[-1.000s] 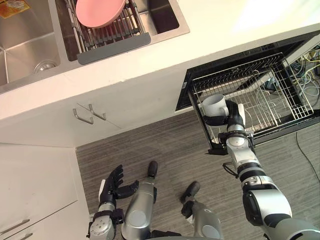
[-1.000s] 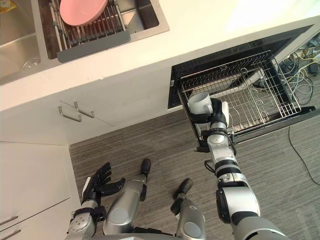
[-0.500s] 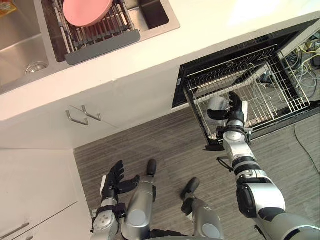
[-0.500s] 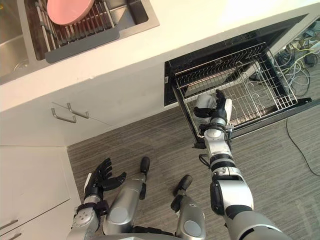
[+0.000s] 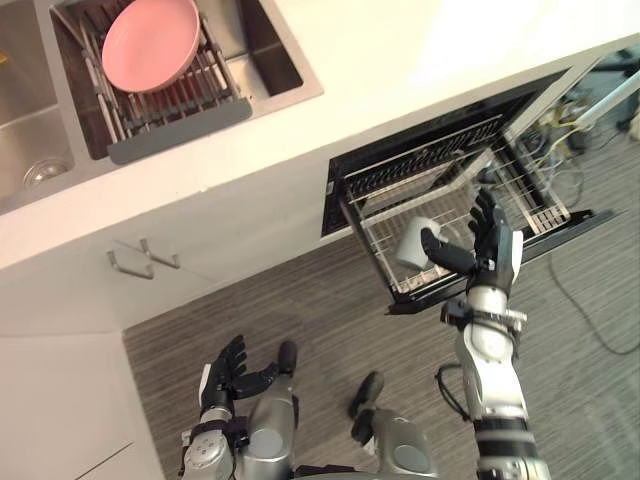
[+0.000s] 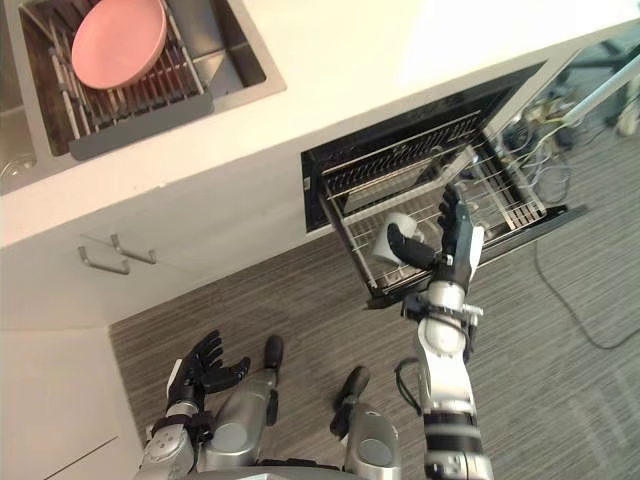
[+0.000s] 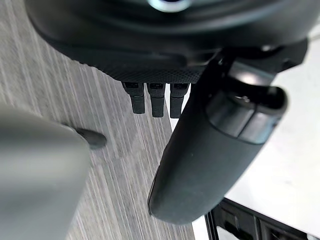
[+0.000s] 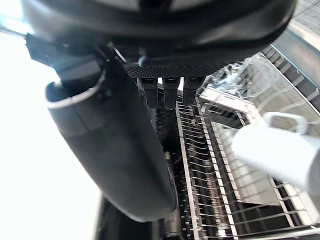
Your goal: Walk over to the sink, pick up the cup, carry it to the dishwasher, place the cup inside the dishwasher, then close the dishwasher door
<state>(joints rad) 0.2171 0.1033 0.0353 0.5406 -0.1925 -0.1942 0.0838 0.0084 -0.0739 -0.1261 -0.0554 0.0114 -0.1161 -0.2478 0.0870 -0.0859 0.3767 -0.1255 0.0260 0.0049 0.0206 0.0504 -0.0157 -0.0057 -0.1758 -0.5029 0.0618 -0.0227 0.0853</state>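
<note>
Right, we are looking down on the dishwasher [image 5: 338,178], which stands open under the white worktop [image 5: 400,60], its door [image 5: 565,222] folded down and its wire rack [image 5: 440,150] drawn out over it. We spot the cup [image 5: 413,240] inside that rack, at the near corner on the sink's side, white and tipped over on the wires. In the right wrist view its handle [image 8: 285,120] faces away from the wires.

Now, the right hand [image 5: 493,252] is raised just in front of the rack. Its fingers [image 5: 485,212] are straight and spread upward, and the thumb reaches out towards the cup. From above the thumb's tip seems to overlap the cup, but the wrist view shows a clear gap, so we call the hand open and holding nothing.

Down low, the left hand [image 5: 228,372] hangs above the striped grey floor [image 5: 300,310], well apart from the dishwasher, with its fingers loose and parted and nothing in it.

Further along the worktop we see the steel sink [image 5: 268,55]. A drying rack [image 5: 178,130] sits across one of its basins and a pink plate [image 5: 150,43] leans in that rack. Under the sink, two metal handles [image 5: 145,260] show on the pale cupboard doors.
</note>
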